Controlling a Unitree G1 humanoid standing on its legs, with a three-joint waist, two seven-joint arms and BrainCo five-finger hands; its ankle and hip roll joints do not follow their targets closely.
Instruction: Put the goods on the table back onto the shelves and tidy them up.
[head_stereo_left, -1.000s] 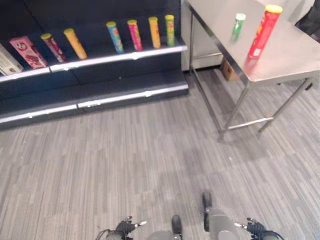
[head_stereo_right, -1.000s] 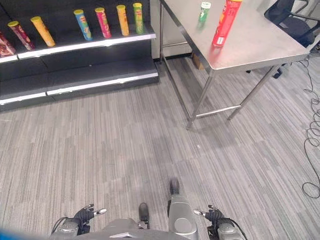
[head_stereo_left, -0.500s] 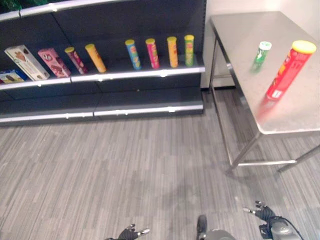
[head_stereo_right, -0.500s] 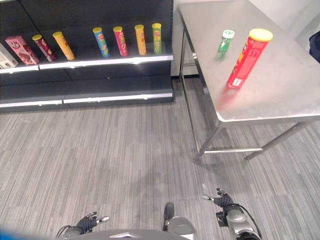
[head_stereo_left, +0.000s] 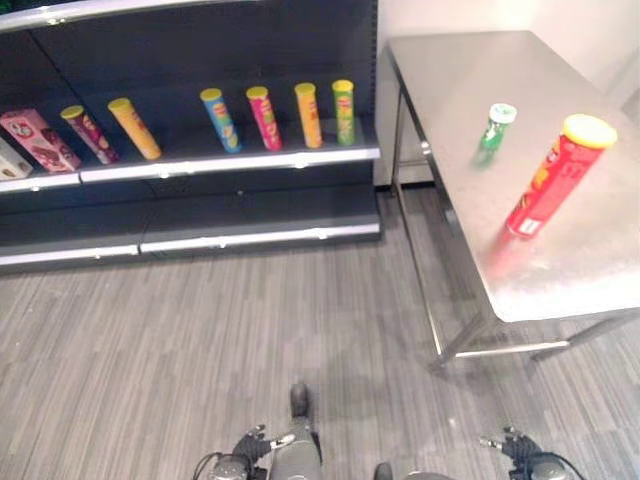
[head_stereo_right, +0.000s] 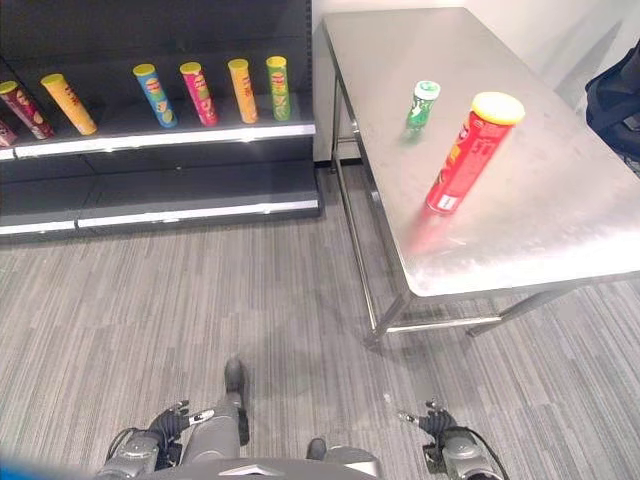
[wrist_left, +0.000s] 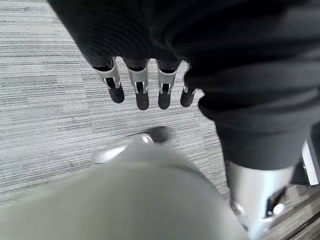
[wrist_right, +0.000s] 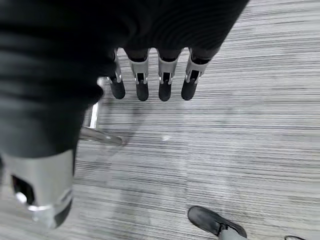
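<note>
Compared with half a second ago, the head camera has swung: the shelf (head_stereo_left: 230, 160) now sits further left in the picture and the table (head_stereo_right: 560, 240) nearer the middle, while the goods themselves lie as they did. Both hands have stayed low beside the body.

Task goods. A tall red can (head_stereo_right: 462, 165) with a yellow lid stands upright on the steel table, well in from the near edge. A small green can (head_stereo_right: 421, 105) stands upright just beyond it, nearer the shelf side; the two are apart, not touching.

Shelf. On the dark upper ledge four cans stand in a row at its table end: blue can (head_stereo_left: 219, 120), pink can (head_stereo_left: 264, 117), orange can (head_stereo_left: 308, 114), green-yellow can (head_stereo_left: 343, 111). Further left stand a yellow can (head_stereo_left: 134, 128) and a maroon can (head_stereo_left: 87, 133), then a pink box (head_stereo_left: 32, 140), all seemingly leaning, though the angle may exaggerate this. The lower ledge (head_stereo_left: 200, 235) carries nothing visible.

Hands. Left hand (wrist_left: 142, 85) hangs over the grey striped floor (head_stereo_left: 150, 350), fingers straight, spread slightly, holding nothing. Right hand (wrist_right: 155, 75) hangs likewise, fingers straight and empty, a table foot (wrist_right: 100, 132) ahead of it.

Room. A pale wall (head_stereo_left: 480, 15) stands behind the table.
</note>
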